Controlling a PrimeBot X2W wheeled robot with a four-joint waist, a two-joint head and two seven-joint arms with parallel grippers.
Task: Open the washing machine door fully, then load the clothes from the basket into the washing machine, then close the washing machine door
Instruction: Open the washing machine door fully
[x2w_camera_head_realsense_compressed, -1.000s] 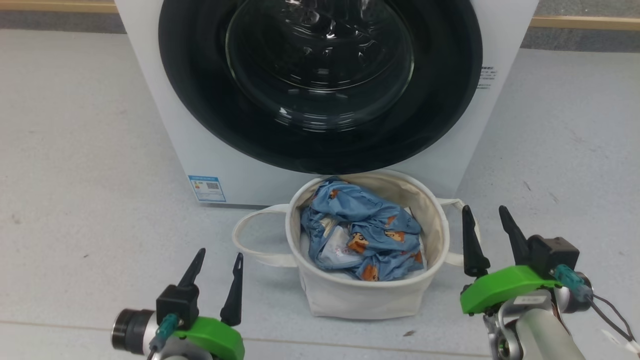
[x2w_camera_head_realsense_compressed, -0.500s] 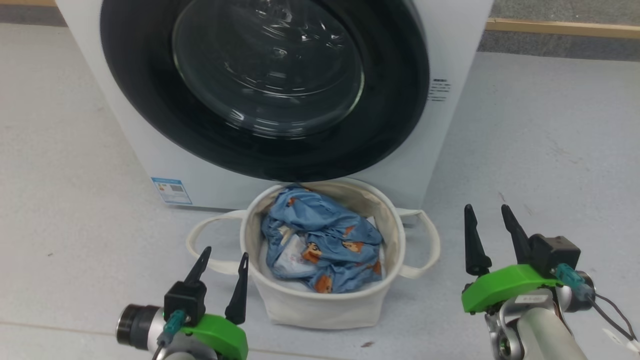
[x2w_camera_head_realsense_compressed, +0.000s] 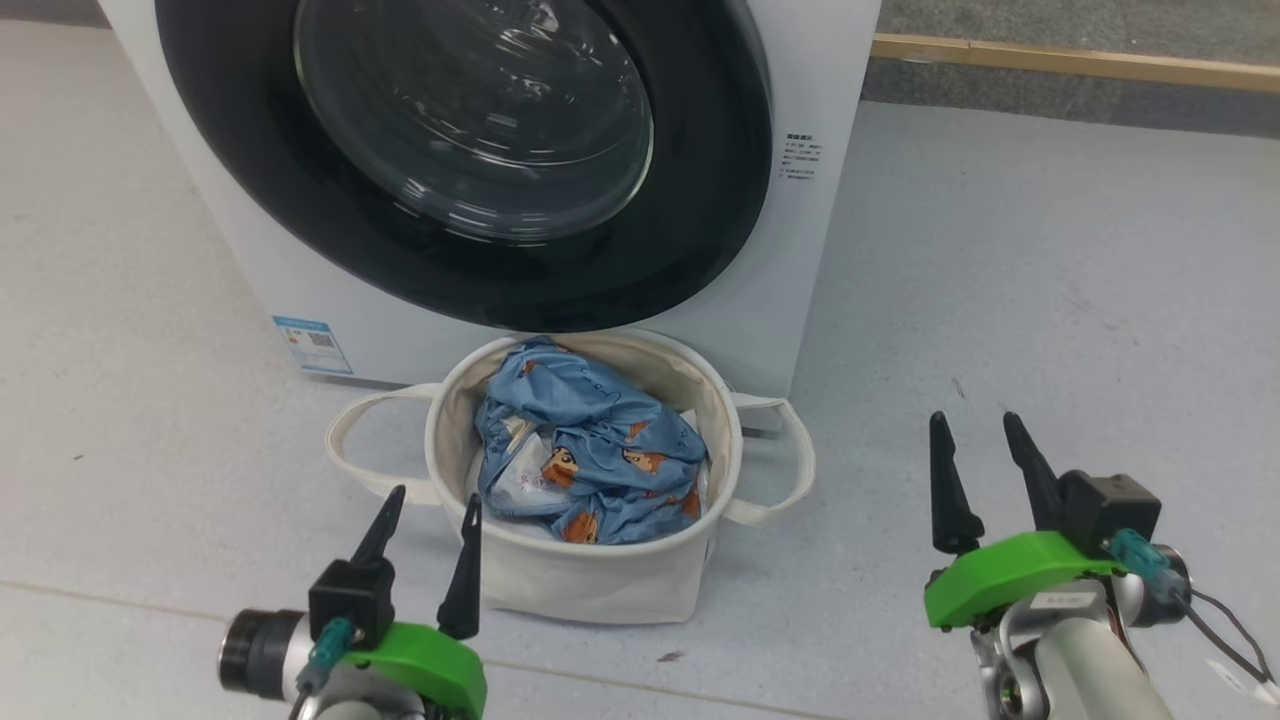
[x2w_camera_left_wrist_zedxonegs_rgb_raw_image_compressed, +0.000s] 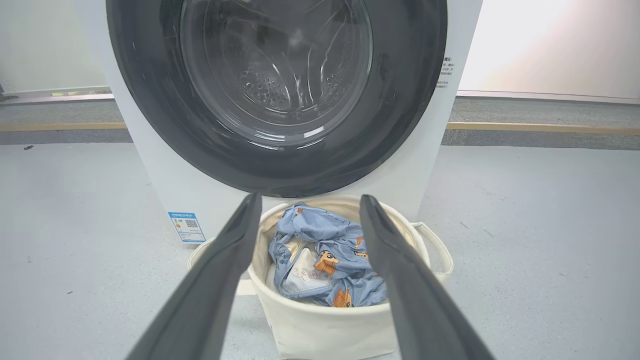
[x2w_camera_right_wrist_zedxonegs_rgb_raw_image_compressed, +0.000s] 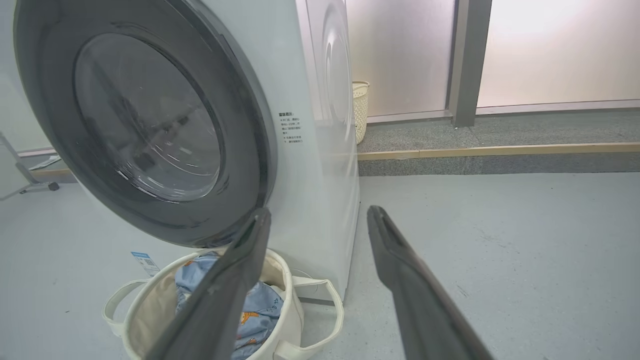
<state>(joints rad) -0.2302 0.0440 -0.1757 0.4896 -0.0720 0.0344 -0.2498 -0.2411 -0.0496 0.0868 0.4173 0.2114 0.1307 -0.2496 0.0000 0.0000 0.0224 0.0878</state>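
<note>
The washing machine (x2w_camera_head_realsense_compressed: 820, 250) stands on the grey floor (x2w_camera_head_realsense_compressed: 1000, 300), its black-rimmed washing machine door (x2w_camera_head_realsense_compressed: 700, 200) shut against its front. The cream basket (x2w_camera_head_realsense_compressed: 590, 590) sits on the floor just in front of the machine, below the door, with blue bear-print clothes (x2w_camera_head_realsense_compressed: 600, 450) heaped inside. The left end effector (x2w_camera_head_realsense_compressed: 435, 495) hangs beside the basket's near-left side and the right end effector (x2w_camera_head_realsense_compressed: 973, 418) well to its right; both gape wide, holding nothing.

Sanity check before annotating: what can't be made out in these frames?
Washing machine door: top and any handle cut off by the upper edge, head and left wrist views.
Black text marks and blue label: too small to read, every view.
Basket bottom: hidden under the clothes and behind its own wall, head view.
</note>
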